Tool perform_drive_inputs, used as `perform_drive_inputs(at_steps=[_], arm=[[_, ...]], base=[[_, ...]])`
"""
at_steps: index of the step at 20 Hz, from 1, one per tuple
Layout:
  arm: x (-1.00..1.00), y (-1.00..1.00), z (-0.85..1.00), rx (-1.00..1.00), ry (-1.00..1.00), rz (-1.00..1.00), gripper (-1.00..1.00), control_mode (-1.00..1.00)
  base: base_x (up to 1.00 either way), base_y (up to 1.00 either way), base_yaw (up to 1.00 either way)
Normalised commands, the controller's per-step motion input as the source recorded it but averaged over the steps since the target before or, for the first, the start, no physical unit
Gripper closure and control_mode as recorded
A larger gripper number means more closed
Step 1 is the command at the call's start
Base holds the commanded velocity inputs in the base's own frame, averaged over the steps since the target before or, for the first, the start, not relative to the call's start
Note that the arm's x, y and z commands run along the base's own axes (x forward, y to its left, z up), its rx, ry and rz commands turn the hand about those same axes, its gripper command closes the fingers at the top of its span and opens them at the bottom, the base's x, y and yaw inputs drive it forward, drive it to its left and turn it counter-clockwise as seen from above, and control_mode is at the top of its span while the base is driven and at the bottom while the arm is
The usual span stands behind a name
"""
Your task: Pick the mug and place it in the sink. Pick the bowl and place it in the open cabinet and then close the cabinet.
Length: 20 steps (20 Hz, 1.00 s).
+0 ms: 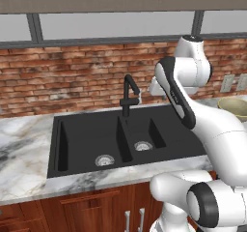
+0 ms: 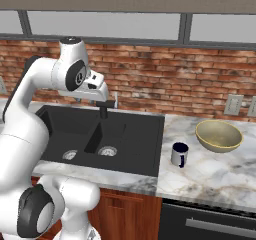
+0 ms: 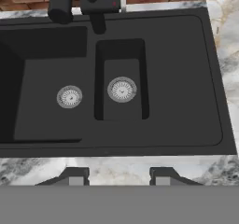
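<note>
Hand (image 3: 116, 177) open above sink's (image 3: 154, 139) front edge.

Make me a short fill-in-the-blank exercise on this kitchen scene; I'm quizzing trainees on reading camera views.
1. The mug stands on the marble counter between the sink and the ____.
2. Each basin of the sink has a silver ____ in its floor.
3. The wall behind the faucet is made of red ____.
4. The gripper hangs above the sink's near edge with ____ between its jaws.

Missing words: bowl; drain; brick; nothing
</note>
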Motion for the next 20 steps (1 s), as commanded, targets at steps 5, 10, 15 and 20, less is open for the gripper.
perform_drive_inputs(at_steps=[5,10,15,20], arm=[[-0.23,0.0,-0.01,0.0,-0.02,0.0,-1.0,-1.0],[-0.09,-0.09,-0.08,0.0,0.04,0.0,-1.0,-1.0],[0.0,-0.34,0.0,0.0,0.08,0.05,-1.0,-1.0],[0.0,-0.44,0.0,0.0,0.05,0.13,-1.0,-1.0]], base=[[0.0,0.0,0.0],[0.0,0.0,0.0],[0.0,0.0,0.0],[0.0,0.0,0.0]])
